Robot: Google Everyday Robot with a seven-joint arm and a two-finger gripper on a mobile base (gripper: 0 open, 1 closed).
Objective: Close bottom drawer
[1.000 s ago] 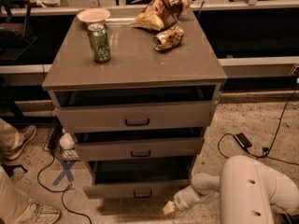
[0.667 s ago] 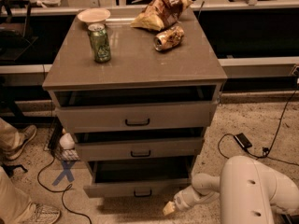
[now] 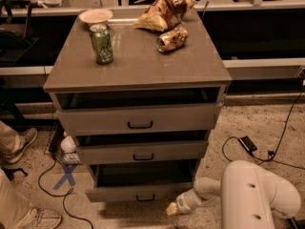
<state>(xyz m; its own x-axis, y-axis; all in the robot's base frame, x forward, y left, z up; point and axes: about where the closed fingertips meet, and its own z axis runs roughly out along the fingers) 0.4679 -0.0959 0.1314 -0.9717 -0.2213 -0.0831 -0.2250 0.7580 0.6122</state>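
One pale rounded gripper (image 3: 172, 208), state unclear, sits beside the flat-fronted bottom drawer (image 3: 119, 192).

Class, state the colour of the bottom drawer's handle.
The handle is nearly black, camera view. The claw sits low, right of the bottom drawer.

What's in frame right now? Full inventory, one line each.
cabinet: one, grey-brown, centre, three drawers each partly open
bottom drawer: one, grey-brown, lowest, pulled out furthest
upright can: one, green, cabinet top, left
tipped can: one, brownish, cabinet top, right of centre
snack bag: one, yellow-brown, cabinet top, back
dish: one, white, back left corner
tape cross: one, blue, floor left of cabinet
cables: several, black, floor both sides
shoes: two, pale, far left
arm: one, white, lower right
gripper: one, pale, near floor by bottom drawer's right front corner
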